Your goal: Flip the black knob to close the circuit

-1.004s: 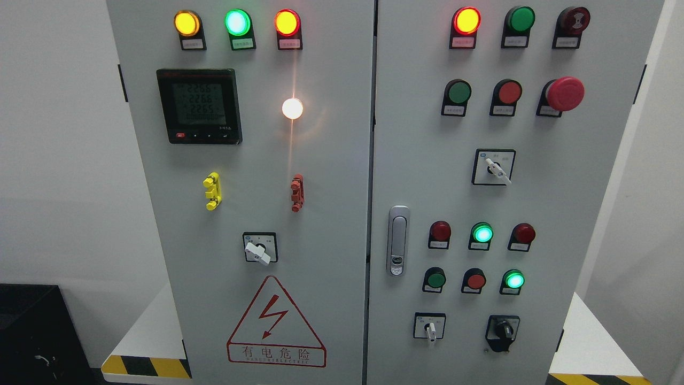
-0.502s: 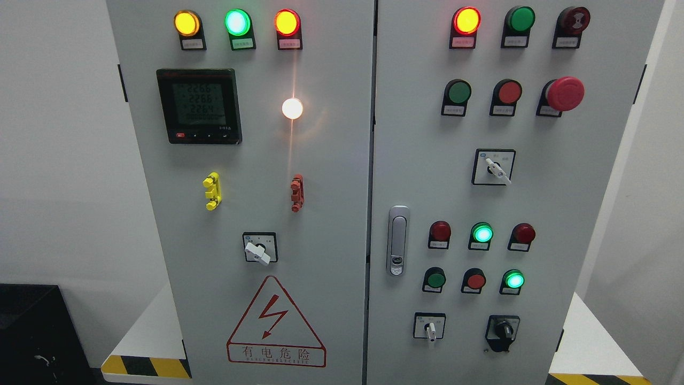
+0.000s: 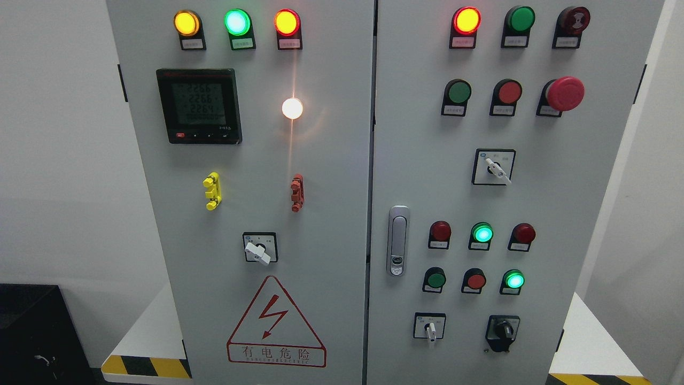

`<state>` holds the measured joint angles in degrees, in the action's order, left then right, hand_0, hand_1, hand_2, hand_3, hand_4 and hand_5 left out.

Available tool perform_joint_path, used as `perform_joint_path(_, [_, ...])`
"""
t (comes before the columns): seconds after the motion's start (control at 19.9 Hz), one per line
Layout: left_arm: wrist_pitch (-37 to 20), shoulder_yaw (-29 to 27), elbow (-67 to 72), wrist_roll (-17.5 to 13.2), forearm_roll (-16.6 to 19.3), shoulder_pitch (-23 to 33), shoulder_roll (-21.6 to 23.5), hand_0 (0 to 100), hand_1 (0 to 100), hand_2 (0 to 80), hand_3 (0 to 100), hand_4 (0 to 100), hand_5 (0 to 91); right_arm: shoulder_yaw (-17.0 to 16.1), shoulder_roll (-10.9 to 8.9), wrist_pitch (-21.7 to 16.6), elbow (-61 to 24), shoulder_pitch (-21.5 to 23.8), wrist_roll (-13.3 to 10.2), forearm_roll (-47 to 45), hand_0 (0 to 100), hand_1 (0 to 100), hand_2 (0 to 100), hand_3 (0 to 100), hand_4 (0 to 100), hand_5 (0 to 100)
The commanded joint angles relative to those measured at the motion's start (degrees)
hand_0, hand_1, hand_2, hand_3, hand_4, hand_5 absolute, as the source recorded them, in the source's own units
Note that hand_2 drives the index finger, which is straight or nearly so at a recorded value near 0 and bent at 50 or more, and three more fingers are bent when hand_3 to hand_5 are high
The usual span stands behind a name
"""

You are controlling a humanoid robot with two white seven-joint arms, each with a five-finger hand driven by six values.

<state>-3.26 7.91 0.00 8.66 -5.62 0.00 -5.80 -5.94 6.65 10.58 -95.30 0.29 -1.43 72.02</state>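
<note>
The black knob (image 3: 503, 330) sits at the lower right of the grey cabinet's right door (image 3: 534, 192), on a black plate, its handle pointing roughly straight up and down. Left of it is a white-handled selector switch (image 3: 429, 326). Neither of my hands nor arms shows anywhere in the head view.
The right door carries red and green push buttons, lit green lamps (image 3: 482, 233), a red mushroom stop button (image 3: 564, 93), another white selector (image 3: 495, 168) and a metal door latch (image 3: 397, 240). The left door holds a digital meter (image 3: 199, 105), lit lamps and a warning triangle (image 3: 276, 323).
Only the digits on the meter flicker; nothing else has moved.
</note>
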Motion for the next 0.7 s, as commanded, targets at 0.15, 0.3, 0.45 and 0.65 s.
perform_joint_path(0.15, [0.00,0.00,-1.67,-0.04,0.00,1.32,0.00,12,56,0.0,0,0,0.0,-1.53,0.64,1.20,-0.06,-5.38,1.08,2.78,0,0,83,100,97,100])
perform_joint_path(0.3, [0.00,0.00,-1.67,-0.04,0.00,1.32,0.00,12,56,0.0,0,0,0.0,-1.61,0.56,1.20,0.03,-6.35,1.25,2.78,0,0,83,100,97,100])
perform_joint_path(0.45, [0.00,0.00,-1.67,-0.04,0.00,1.32,0.00,12,56,0.0,0,0,0.0,-2.49,0.56,1.29,-0.06,-7.23,2.48,2.78,0,0,83,100,97,100])
perform_joint_path(0.65, [0.00,0.00,-1.67,-0.04,0.00,1.32,0.00,12,56,0.0,0,0,0.0,-2.67,0.47,1.29,0.55,-8.64,3.18,2.69,0,0,83,100,97,100])
